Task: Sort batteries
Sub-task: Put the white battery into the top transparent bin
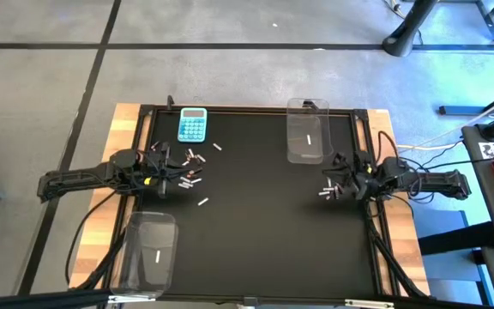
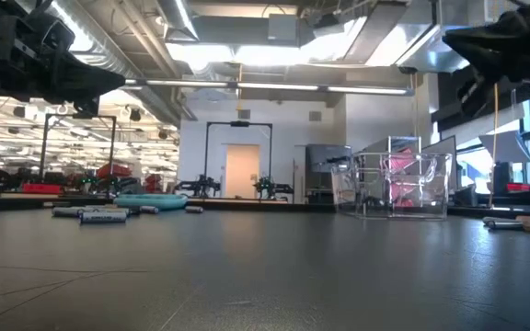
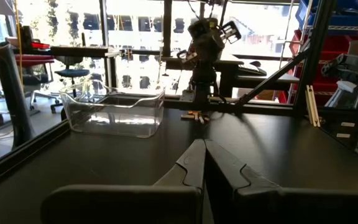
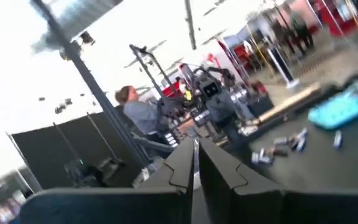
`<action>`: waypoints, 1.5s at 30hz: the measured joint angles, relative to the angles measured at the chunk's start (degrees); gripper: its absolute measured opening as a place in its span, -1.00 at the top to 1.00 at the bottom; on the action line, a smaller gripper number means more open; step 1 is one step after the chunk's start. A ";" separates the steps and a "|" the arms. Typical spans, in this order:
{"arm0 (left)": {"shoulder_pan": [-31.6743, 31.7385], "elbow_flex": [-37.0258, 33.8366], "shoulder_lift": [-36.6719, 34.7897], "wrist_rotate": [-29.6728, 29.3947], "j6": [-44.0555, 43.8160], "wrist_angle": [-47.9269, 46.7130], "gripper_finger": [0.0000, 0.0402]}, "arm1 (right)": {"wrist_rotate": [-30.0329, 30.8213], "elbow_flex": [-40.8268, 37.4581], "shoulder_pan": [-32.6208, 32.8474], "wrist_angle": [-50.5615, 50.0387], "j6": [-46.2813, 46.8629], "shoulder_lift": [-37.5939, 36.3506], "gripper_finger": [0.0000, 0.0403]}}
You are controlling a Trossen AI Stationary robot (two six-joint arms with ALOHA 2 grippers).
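I see left gripper (image 1: pixel 163 169) closed, empty, over the loose batteries (image 1: pixel 191 167) below the calculator (image 1: pixel 192 124). Far bin (image 1: pixel 306 130) holds one battery. Right gripper (image 1: pixel 340 182) pinched nearly closed by a smaller battery cluster (image 1: pixel 328 190); can't tell if holding.

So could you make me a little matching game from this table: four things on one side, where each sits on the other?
Seen from the overhead camera.

Things:
1. light-blue calculator
2. bin with a battery inside
3. second bin
4. right gripper

Places:
A. near left corner of the table
B. far edge, right of centre
C. far edge, left of centre
D. right side, by a few batteries

Pairs: 1-C, 2-B, 3-A, 4-D
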 joint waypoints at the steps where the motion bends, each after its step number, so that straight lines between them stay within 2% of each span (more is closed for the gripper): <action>1: 0.02 -0.01 0.00 -0.01 0.01 0.00 1.00 | -0.79 0.43 0.00 -0.20 -3.81 0.08 0.86; 4: 0.01 0.01 0.00 0.00 0.02 -0.02 1.00 | -5.08 2.16 0.00 -0.69 -15.17 1.04 0.86; 7: 0.00 0.01 0.02 0.00 0.01 -0.01 1.00 | -5.90 5.20 0.00 -2.95 -17.30 3.71 0.86; 11: 0.01 0.00 0.02 0.00 0.00 -0.01 1.00 | -1.76 12.65 0.00 -20.21 -19.63 9.40 0.86; 16: 0.00 -0.01 0.02 -0.01 0.00 -0.01 1.00 | 0.03 23.74 0.00 -41.43 -19.10 21.43 0.86; 20: 0.00 0.00 0.02 0.00 0.00 0.00 1.00 | -0.99 29.57 0.00 -51.91 -20.61 31.54 0.86; 23: 0.02 -0.01 0.02 0.00 0.00 0.00 1.00 | -4.34 31.70 0.00 -56.85 -18.78 39.31 0.86; 25: 0.00 0.01 0.02 0.00 0.00 -0.01 1.00 | -4.50 32.49 0.00 -60.27 -17.50 44.30 0.86; 31: 0.00 0.00 0.02 -0.02 0.01 -0.02 1.00 | -1.99 32.84 -0.07 -60.36 -14.56 57.32 0.84; 36: -0.01 -0.01 0.02 -0.02 -0.01 0.01 1.00 | -2.44 32.84 -0.02 -60.15 -14.48 65.25 0.63; 41: 0.00 0.01 0.02 -0.02 0.01 0.00 1.00 | -4.10 32.84 0.00 -60.37 -15.33 68.27 0.32; 45: 0.00 0.00 0.02 -0.01 0.00 -0.01 1.00 | -2.68 32.84 0.00 -59.40 -18.55 69.03 0.21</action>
